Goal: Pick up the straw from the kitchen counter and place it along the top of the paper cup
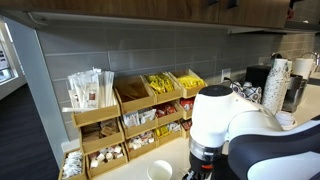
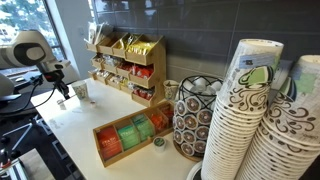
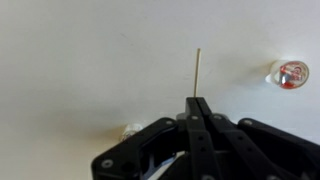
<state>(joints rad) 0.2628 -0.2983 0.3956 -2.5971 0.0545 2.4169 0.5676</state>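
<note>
Straw (image 3: 198,70) pinched in jaws, paper cup (image 1: 160,171) cut off

an office break-room coffee station. a tiered wooden rack (image 2: 128,65) of sachets and packets stands on the kitchen counter (image 2: 82,125) against a grey tiled wall (image 2: 200,35). in front of the rack lies a wooden tea box (image 2: 128,137). further along from the rack are a wire basket (image 2: 190,122) of pods and tall stacks of patterned cups (image 2: 240,120).
</note>
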